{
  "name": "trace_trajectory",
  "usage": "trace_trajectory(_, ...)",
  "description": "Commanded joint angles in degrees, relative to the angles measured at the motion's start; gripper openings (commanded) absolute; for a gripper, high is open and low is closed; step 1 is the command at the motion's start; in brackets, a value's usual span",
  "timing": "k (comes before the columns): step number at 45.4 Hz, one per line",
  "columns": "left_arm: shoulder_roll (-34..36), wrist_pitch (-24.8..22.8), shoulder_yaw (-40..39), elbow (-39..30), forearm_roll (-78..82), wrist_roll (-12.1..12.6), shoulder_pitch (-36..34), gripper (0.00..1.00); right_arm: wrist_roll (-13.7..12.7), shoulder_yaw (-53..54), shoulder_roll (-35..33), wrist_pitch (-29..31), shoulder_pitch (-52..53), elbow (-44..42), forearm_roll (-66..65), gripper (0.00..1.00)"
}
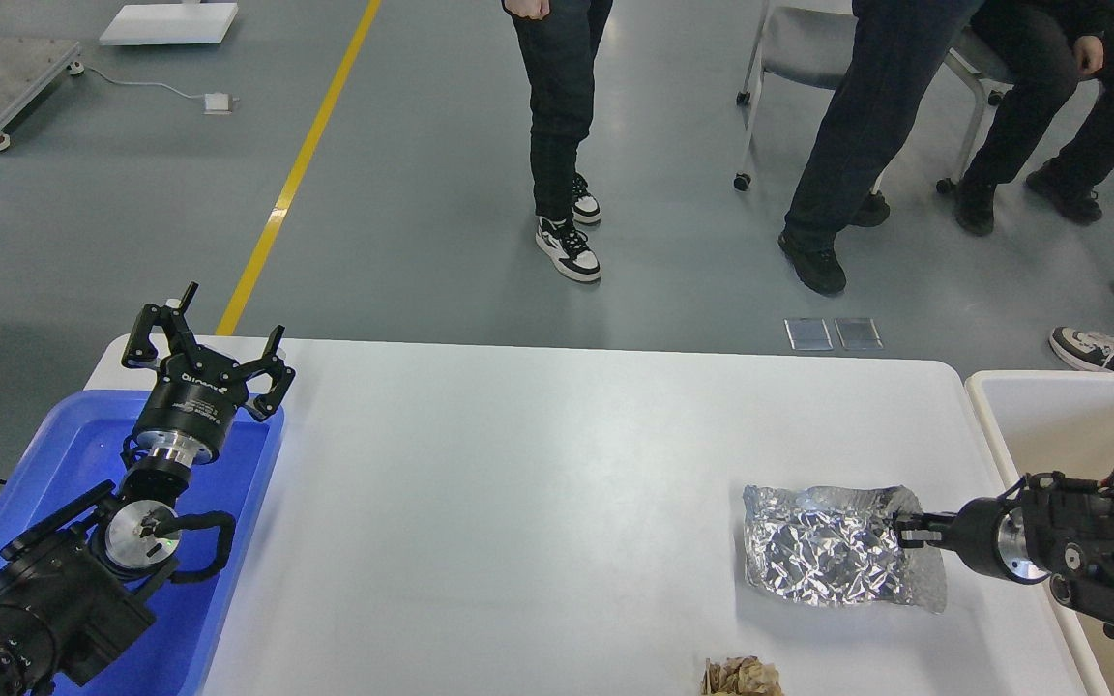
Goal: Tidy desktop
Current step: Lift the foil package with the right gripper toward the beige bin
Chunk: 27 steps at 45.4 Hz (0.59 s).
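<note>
Crumpled brown paper [741,677] awaits clearing from counter [518,503]; right fingers [910,533] pinch foil sheet [833,546] edge for binning; left fingers [204,338] spread, empty

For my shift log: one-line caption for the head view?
Right end effector at crumpled foil sheet just above the white desktop; left end effector open above blue tray.

Bright, even overhead light, sharp focus, glare on the crumpled foil [833,546]

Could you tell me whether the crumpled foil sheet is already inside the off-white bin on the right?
No, the foil sheet is held just above the desktop, beside the bin, with the right gripper at its edge.
</note>
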Motion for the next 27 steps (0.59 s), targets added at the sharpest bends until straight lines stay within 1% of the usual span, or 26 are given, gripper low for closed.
trace_trajectory(1,0.00,0.00,-0.03,0.00,0.00,0.00,0.00,1.00,1.71,0.16,-2.44,0.45,2.64,1.34,0.16,0.00)
trace_trajectory(8,0.00,0.00,-0.03,0.00,0.00,0.00,0.00,1.00,1.80,0.07,-6.74,1.85,7.03,5.99,0.16,0.00)
trace_trajectory(19,0.00,0.00,-0.03,0.00,0.00,0.00,0.00,1.00,1.62,0.07,-15.53,8.97,16.78,14.61,0.16,0.00)
trace_trajectory(27,0.00,-0.09,-0.03,0.00,0.00,0.00,0.00,1.00,1.18,0.07,-22.39,15.56,24.61,21.02,0.07,0.00)
